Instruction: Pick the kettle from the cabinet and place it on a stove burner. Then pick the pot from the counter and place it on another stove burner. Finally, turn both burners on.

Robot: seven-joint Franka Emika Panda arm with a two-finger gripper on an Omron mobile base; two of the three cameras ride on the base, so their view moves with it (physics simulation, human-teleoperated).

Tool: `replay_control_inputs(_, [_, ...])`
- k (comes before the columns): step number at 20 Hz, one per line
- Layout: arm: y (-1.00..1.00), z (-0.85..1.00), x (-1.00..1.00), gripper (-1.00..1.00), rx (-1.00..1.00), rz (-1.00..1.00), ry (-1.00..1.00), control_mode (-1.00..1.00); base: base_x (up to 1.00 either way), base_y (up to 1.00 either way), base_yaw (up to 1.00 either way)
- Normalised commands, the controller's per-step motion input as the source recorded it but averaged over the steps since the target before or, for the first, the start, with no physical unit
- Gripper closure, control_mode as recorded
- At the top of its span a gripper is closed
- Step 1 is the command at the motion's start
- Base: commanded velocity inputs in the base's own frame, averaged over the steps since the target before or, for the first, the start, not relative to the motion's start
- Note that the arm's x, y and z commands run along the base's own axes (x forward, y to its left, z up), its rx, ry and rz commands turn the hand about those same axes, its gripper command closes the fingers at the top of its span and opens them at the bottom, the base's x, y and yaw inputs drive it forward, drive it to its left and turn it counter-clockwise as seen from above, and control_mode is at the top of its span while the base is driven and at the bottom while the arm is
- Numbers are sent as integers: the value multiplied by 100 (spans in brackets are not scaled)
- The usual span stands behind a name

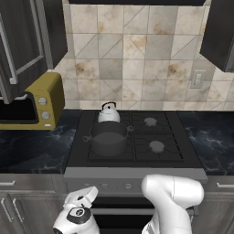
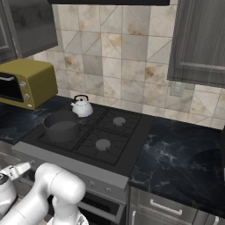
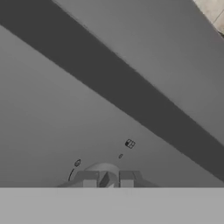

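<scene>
Kettle (image 1: 109, 114) and pot (image 1: 109, 137) both sit on the cooktop's left burners, above and beyond your gripper (image 3: 107, 179), the kettle just behind the pot. You have the gripper low at the stove's front panel, fingers nearly closed around a round knob (image 3: 103, 169).

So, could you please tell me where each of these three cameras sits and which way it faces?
Left base view: behind the arm on its left, looking forward and down at the cooktop; the white arm rises at lower right.
Right base view: behind on the right, same cooktop seen at an angle; the arm rises at lower left.
Hand view: on the hand, close against the stove's grey front panel; the gripper is shut around a knob.
Both base views share the kettle, the pot and the yellow microwave.
</scene>
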Motion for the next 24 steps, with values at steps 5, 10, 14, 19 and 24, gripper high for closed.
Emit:
replay_control_inputs(5, [-2, -12, 0, 100, -12, -6, 4, -100, 0, 0, 0])
replay_control_inputs(10, [0, -15, 0, 100, -12, -6, 3, -100, 0, 0, 0])
replay_control_inputs(14, [0, -16, 0, 100, -11, -6, 3, -100, 0, 0, 0])
replay_control_inputs(19, [0, -18, 0, 100, -11, -6, 3, -100, 0, 0, 0])
replay_control_inputs(24, [0, -17, 0, 100, -11, -6, 3, -100, 0, 0, 0])
